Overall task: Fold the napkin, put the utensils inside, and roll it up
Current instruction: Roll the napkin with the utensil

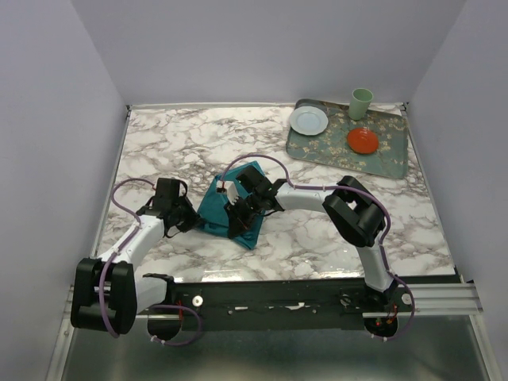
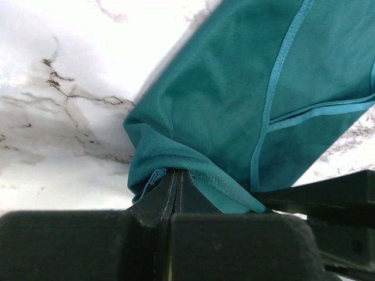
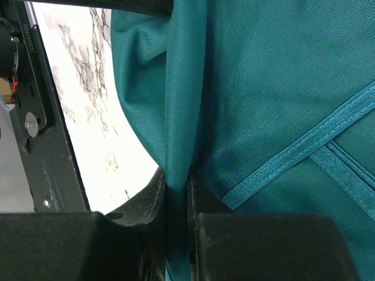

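Marble-patterned table (image 1: 175, 143) fills the walled workspace, and the napkin (image 1: 213, 210) lies near its middle, in front of the two arms, its corners pointing away and toward them like a diamond. It does not lie flat: hems cross one another and a layer sits doubled over, so a first fold seems under way but unfinished.

The left gripper (image 2: 174, 186) has its fingers pressed together on a bunched corner at the napkin's left side, with cloth puckering out around the tips. The right gripper (image 3: 177, 181) is clamped on a raised ridge of cloth nearer the middle, the fabric running up between its narrowly parted fingers.

Two grips like this probably serve to control an edge, not just a single point: with both ends held, the cloth can be lifted and laid over without sagging or twisting. A thin pinch on soft fabric may slip if the arms pull apart too hard.

No utensils show in any view. At the far right, well apart from the napkin, a tray (image 1: 389, 159) holds a white plate (image 1: 308, 120), a red plate (image 1: 363, 140) and a cup (image 1: 361, 103), kept clear of the folding.
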